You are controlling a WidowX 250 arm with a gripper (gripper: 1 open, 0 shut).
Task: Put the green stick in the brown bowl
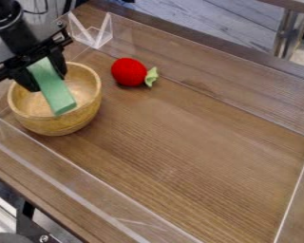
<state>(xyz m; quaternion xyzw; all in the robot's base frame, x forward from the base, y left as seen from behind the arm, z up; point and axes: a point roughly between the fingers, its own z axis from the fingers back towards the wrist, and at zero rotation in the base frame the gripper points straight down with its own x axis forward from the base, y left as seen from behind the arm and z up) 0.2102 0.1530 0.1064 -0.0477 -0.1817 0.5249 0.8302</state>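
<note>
Green stick (54,91) clamped in the hand (41,65), slanting into the brown bowl (28,117).

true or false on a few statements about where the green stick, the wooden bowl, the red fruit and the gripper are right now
1. The black gripper grips the upper end of the flat light green stick. True.
2. The green stick lies flat on the wooden table. False: it is tilted, its lower end down in the round tan wooden bowl, its upper end in the gripper.
3. The red ball-like fruit with a green stem sits inside the bowl. False: it rests on the table, to the right of the bowl and apart from it.
4. The bowl stands upright near the left end of the table. True.
5. The gripper hangs over the fruit. False: it is over the bowl.
</note>
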